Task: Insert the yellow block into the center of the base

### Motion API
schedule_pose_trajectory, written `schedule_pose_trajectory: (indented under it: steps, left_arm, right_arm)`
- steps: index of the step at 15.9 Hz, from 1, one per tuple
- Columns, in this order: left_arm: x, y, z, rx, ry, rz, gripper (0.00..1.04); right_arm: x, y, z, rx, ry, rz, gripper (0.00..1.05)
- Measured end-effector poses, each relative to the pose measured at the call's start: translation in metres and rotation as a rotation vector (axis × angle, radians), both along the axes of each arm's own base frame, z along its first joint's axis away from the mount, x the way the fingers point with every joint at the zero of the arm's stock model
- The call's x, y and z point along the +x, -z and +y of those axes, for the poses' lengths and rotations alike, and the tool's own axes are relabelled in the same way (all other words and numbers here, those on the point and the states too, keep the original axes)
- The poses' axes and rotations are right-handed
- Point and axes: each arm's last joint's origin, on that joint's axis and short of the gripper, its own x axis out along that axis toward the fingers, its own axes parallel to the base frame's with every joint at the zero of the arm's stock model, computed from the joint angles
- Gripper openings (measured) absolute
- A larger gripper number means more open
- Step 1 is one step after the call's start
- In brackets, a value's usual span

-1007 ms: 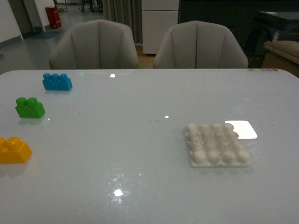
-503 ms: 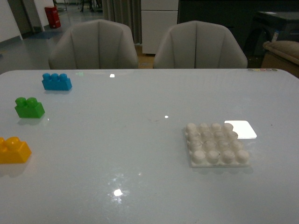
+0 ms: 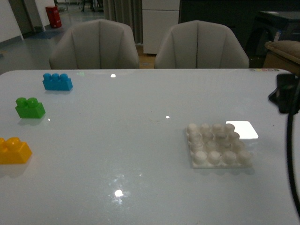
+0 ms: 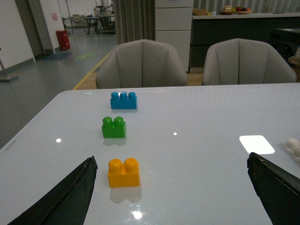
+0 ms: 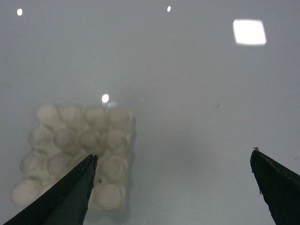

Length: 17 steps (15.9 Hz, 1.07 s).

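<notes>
Yellow block (image 3: 14, 150): one, lying on the table (image 3: 140, 140) with its two studs up, untouched. In the left wrist view it sits ahead of the left pincer (image 4: 171, 158), close to one finger (image 4: 70, 197) and just inside the span of the jaws, not touching either. Its long axis runs crosswise, in line with the gap from finger to finger. The left pincer is released, jaws spread wide, holding nothing.

Green brick (image 3: 30, 107): one, two studs, beyond the yellow block, further from the left pincer.

Blue brick (image 3: 57, 81): one, three studs, furthest ahead in the same row.

Chairs: two, one (image 3: 96, 44) and another (image 3: 200, 44), behind the table's far edge.

Base (image 3: 218, 145): one, flat on the table, sixteen studs in a four-by-four grid, none occupied. In the right wrist view it lies under the right pincer (image 5: 173, 154), mostly outside the jaw span; one finger (image 5: 65, 197) crosses in front of its near corner. The right pincer is released, jaws wide, empty. Contact with the base cannot be told.

Right arm (image 3: 284, 93): one dark part shows at the table's right edge, well apart from the yellow block.
</notes>
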Motion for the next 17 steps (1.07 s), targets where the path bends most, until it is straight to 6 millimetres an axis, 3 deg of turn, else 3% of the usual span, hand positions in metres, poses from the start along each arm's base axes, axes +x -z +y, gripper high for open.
schedule_pose_trajectory:
  steps: [1,3,9,13,17]
  left_arm:
    - [0.000,0.000,0.000,0.000,0.000,0.000,0.98]
    - [0.000,0.000,0.000,0.000,0.000,0.000,0.98]
    - [0.000,0.000,0.000,0.000,0.000,0.000,0.98]
    - [0.000,0.000,0.000,0.000,0.000,0.000,0.98]
    - [0.000,0.000,0.000,0.000,0.000,0.000,0.98]
  right_arm:
    - [0.006,0.027,0.007,0.003,-0.022,0.103,0.98]
    - [0.012,0.056,0.014,0.009,-0.048,0.209,0.98]
    - [0.041,0.076,0.021,0.069,-0.075,0.261,0.98]
    - [0.054,0.079,0.035,0.116,-0.113,0.268,0.98]
    - [0.056,0.095,0.043,0.106,-0.107,0.312,0.98]
